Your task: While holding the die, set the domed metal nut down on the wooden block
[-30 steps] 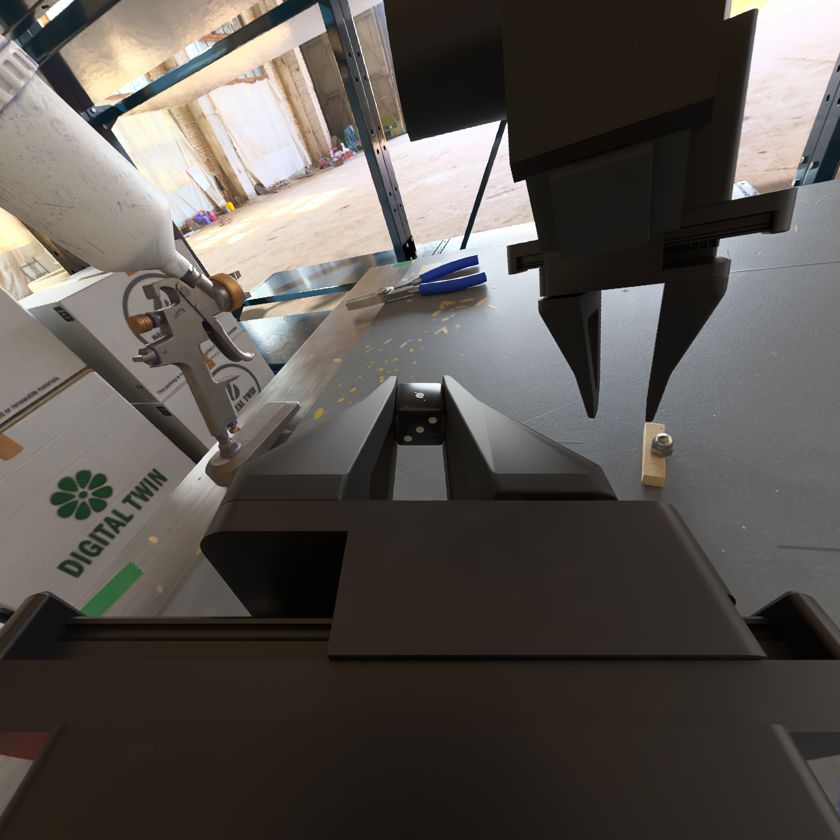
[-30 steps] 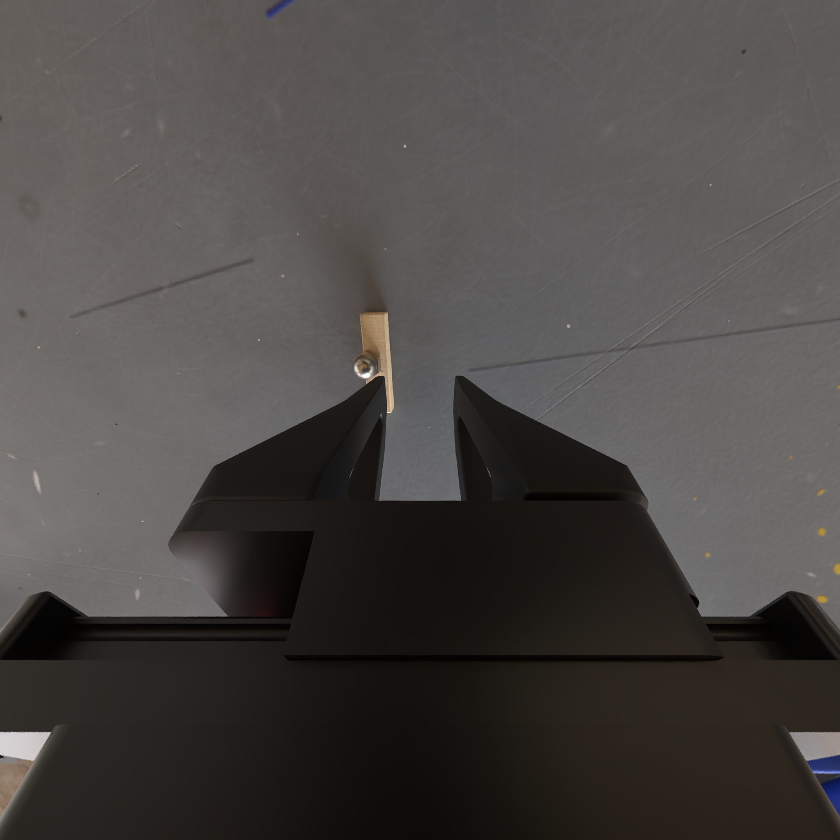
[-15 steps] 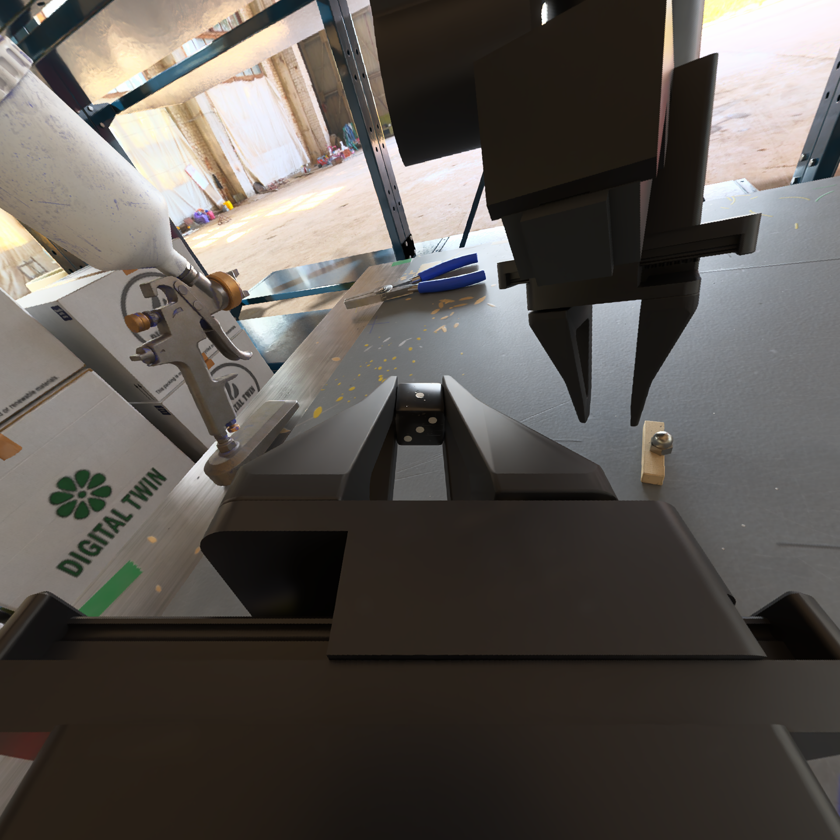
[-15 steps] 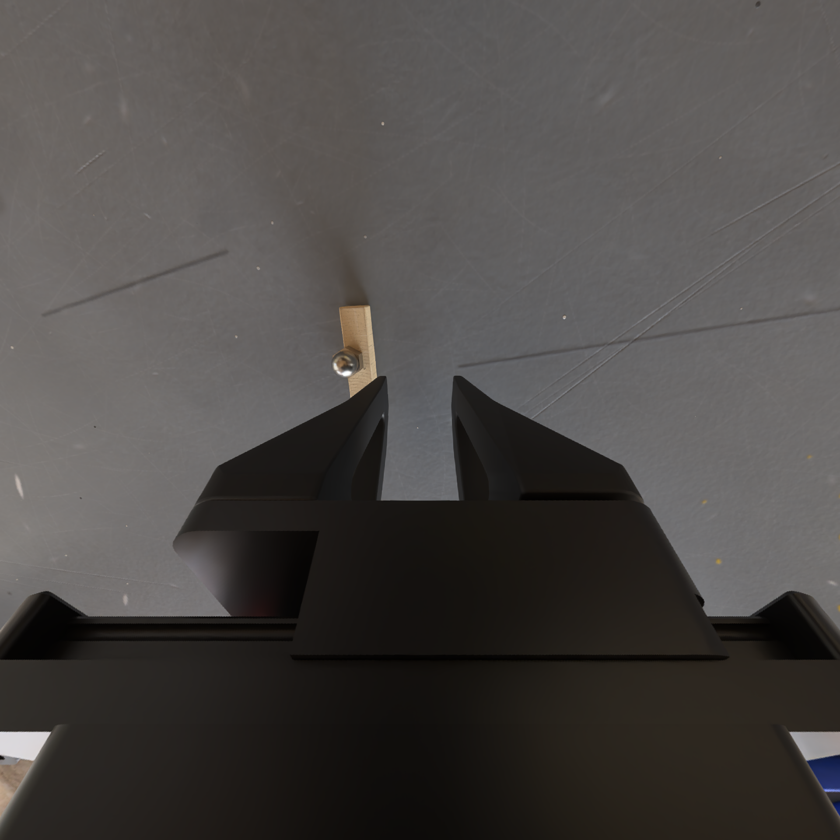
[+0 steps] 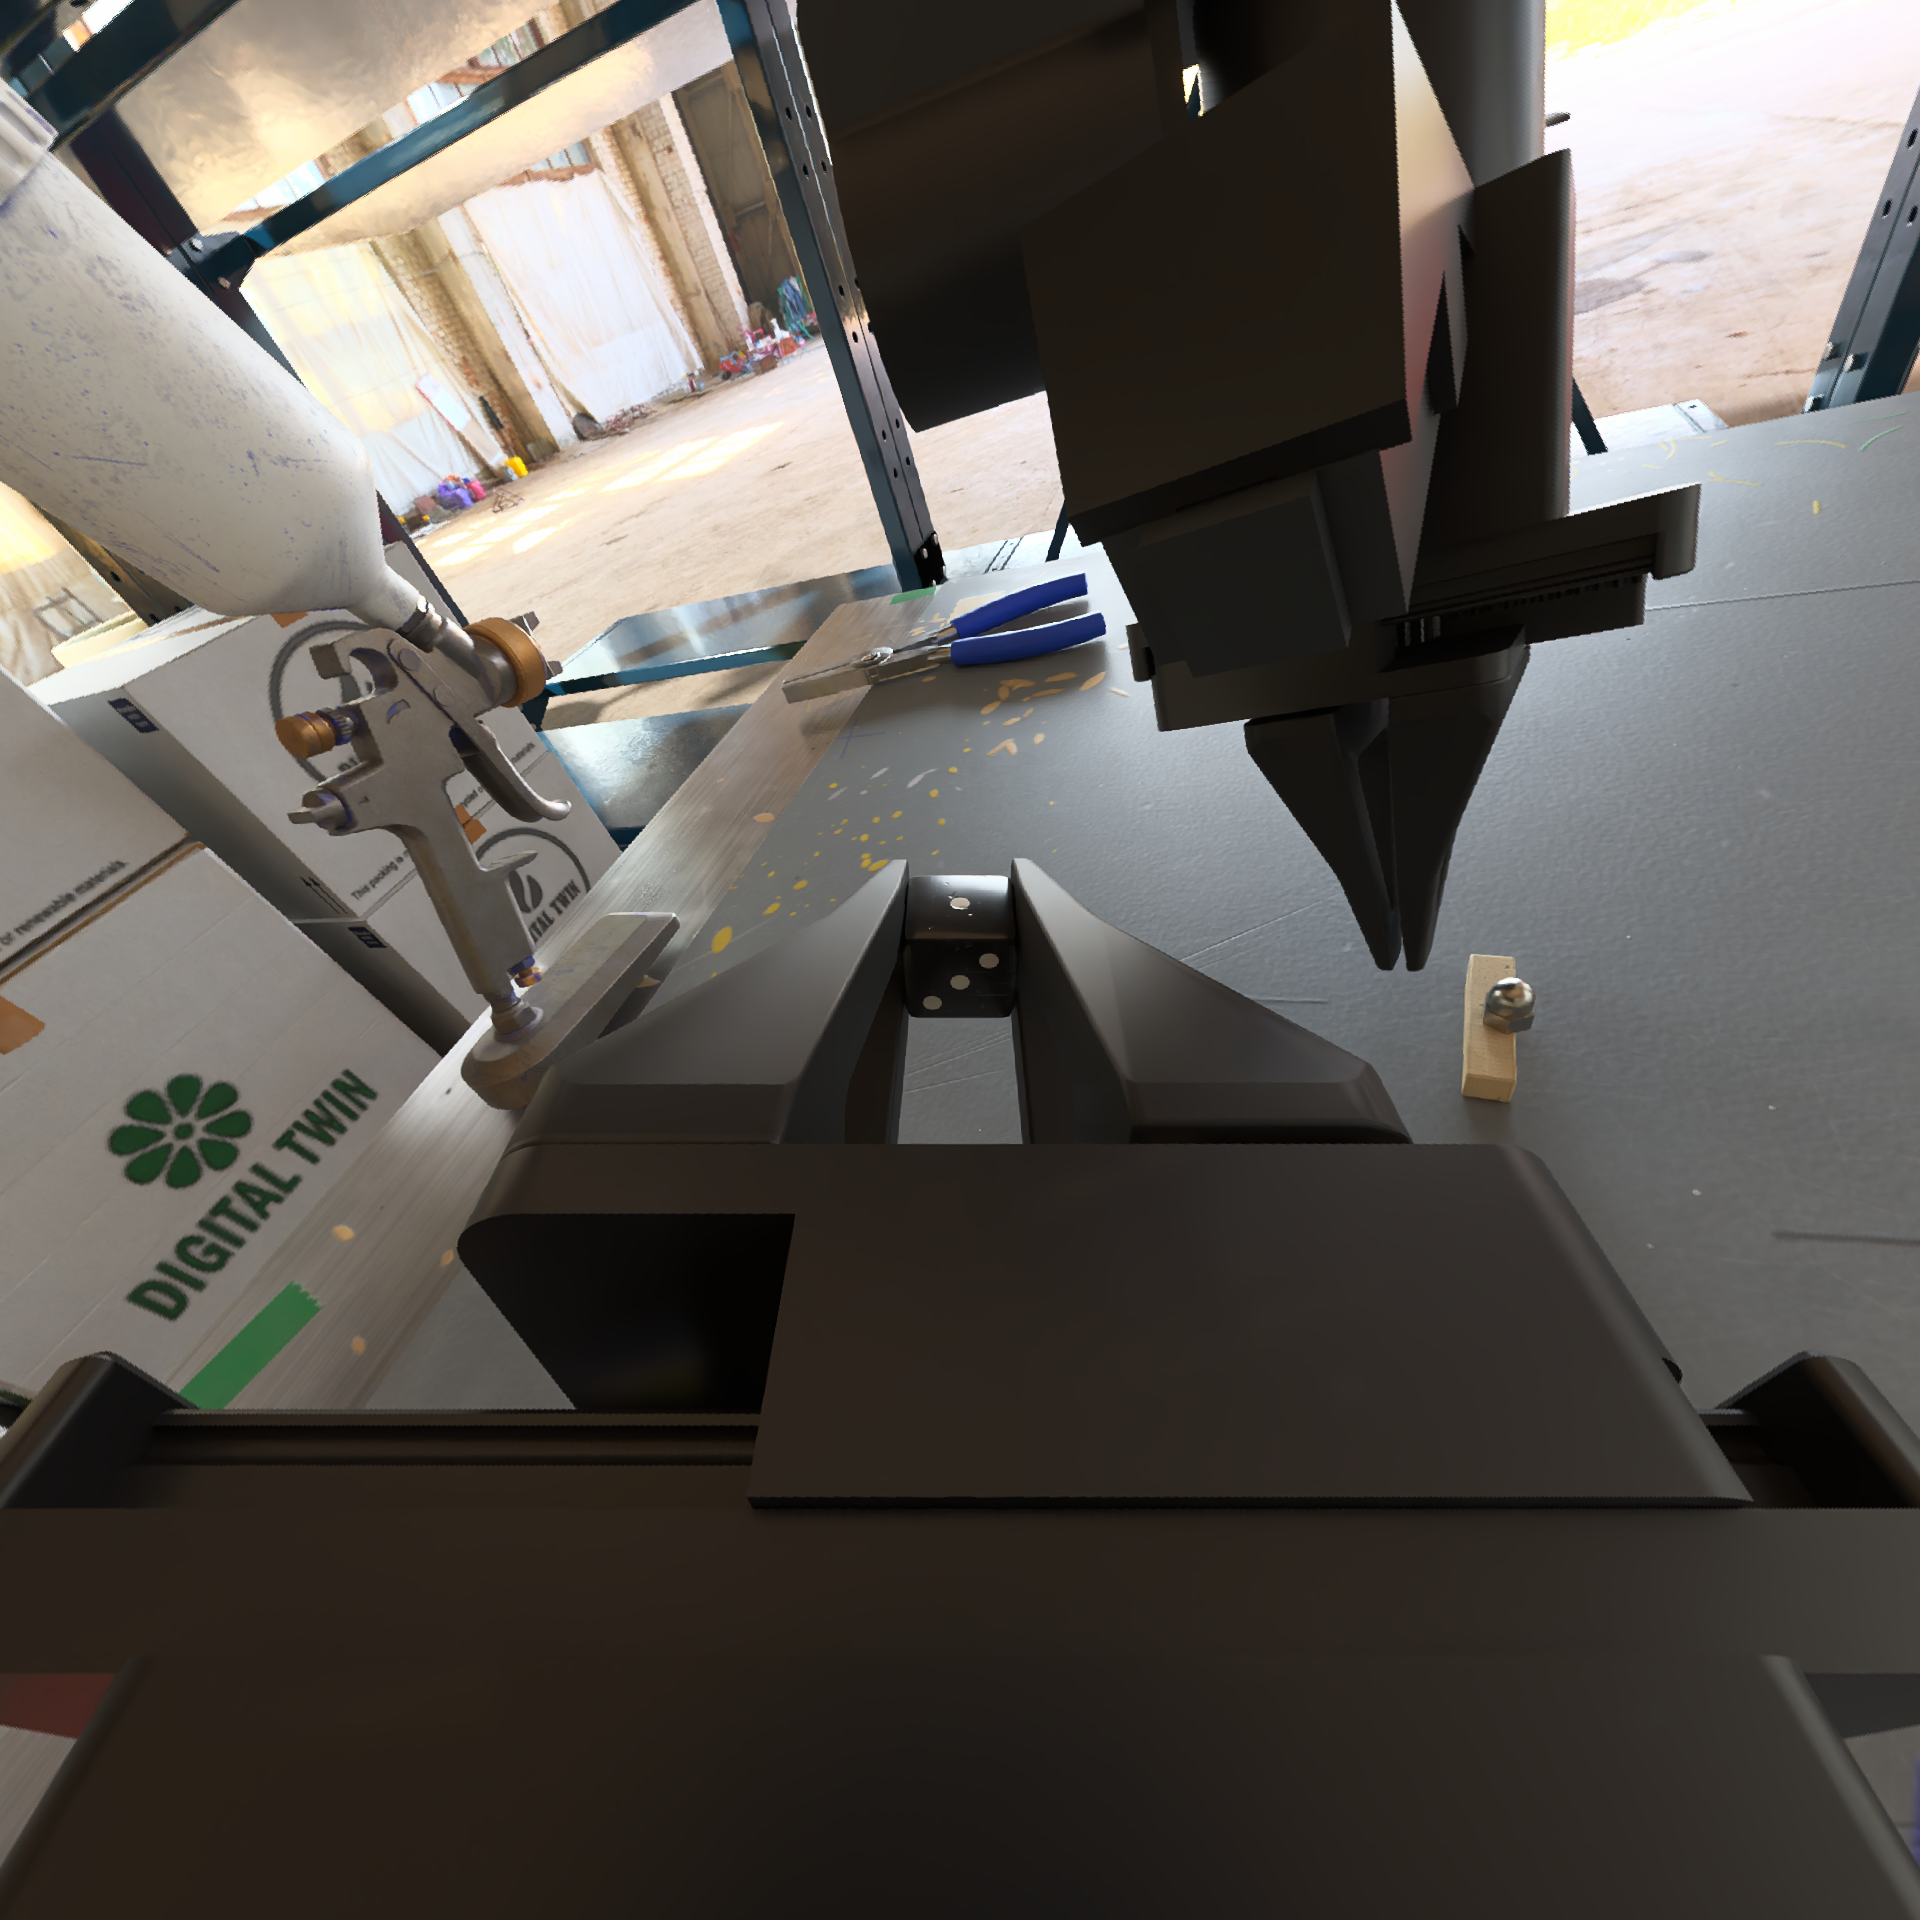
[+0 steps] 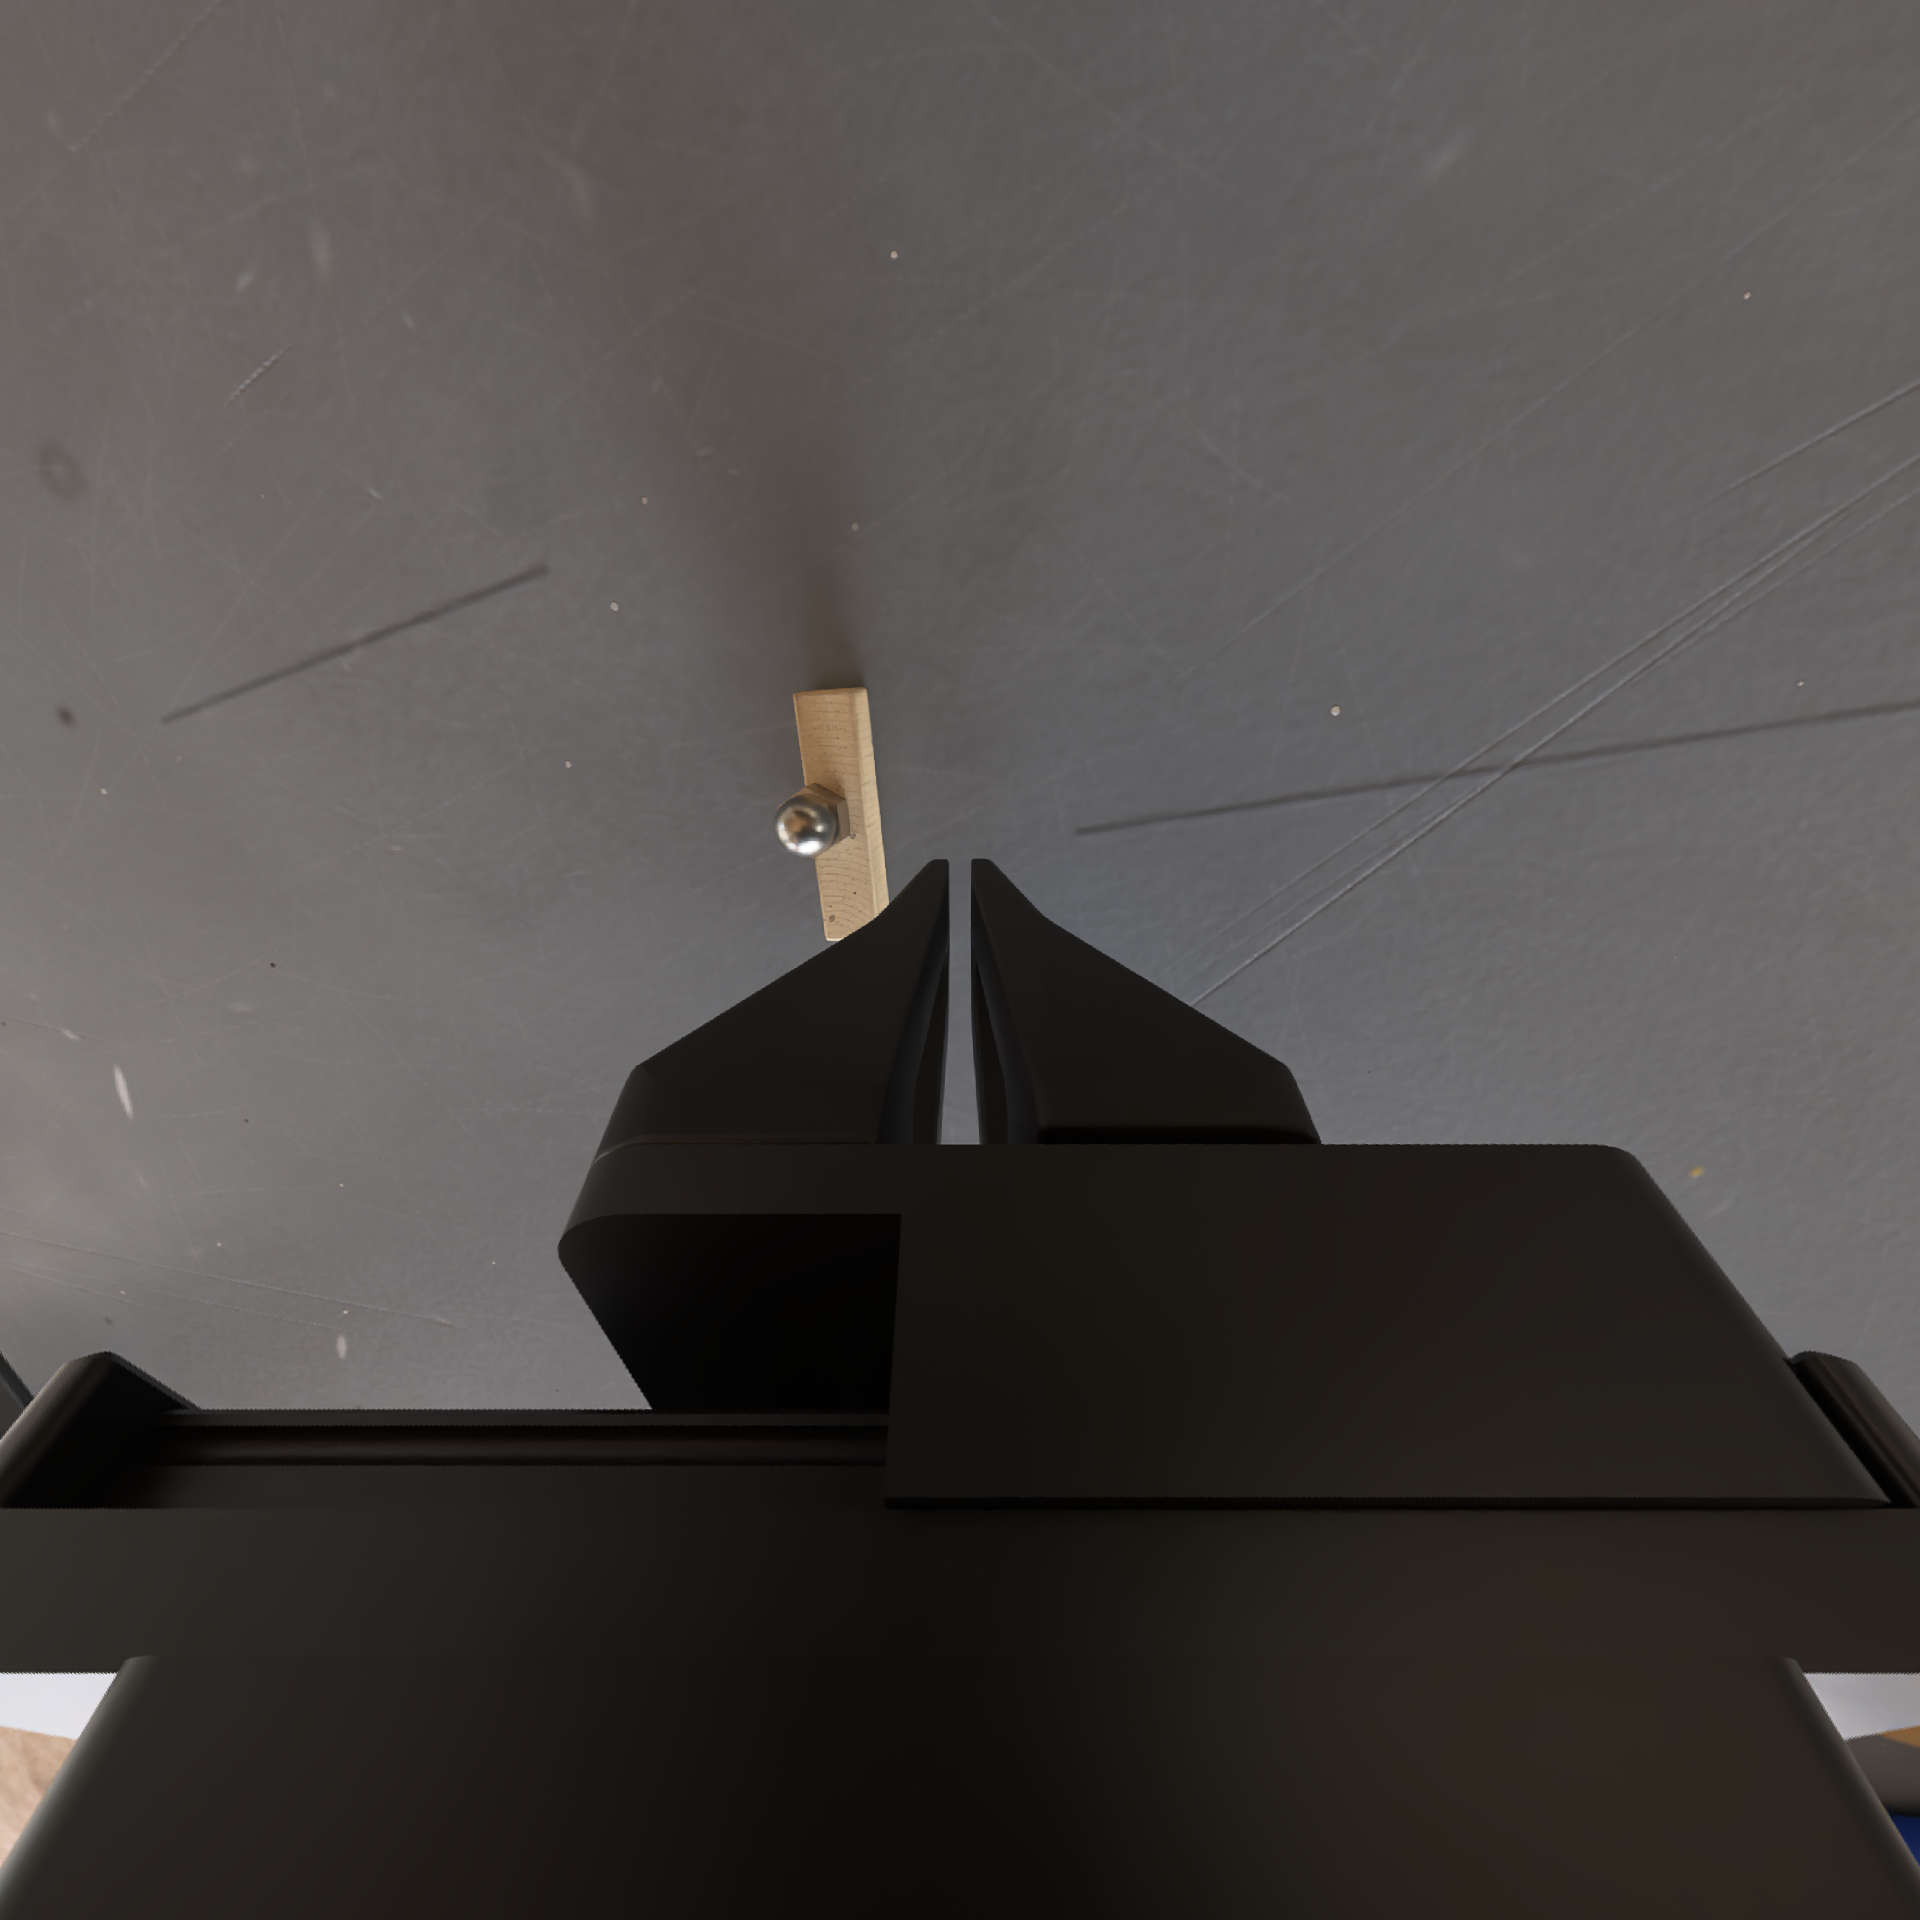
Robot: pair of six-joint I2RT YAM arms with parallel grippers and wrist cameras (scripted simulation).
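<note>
My left claw [image 5: 958, 961] pinches the black die [image 5: 958, 958] above the desk [image 5: 1662, 831]. My right claw [image 6: 959, 868] hangs empty, fingers pressed almost together. The nut [image 6: 808, 826] sits on the wooden block [image 6: 840, 816], overhanging its edge, beside the right claw's tips.

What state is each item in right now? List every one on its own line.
Left hand: shut on the die.
Die: held off the table.
Right hand: shut, empty, above the table.
Nut: resting on the block, overhanging its edge.
Block: lying flat on the table.
Pliers: lying closed.
Spray gun: upright on its stand.
</note>
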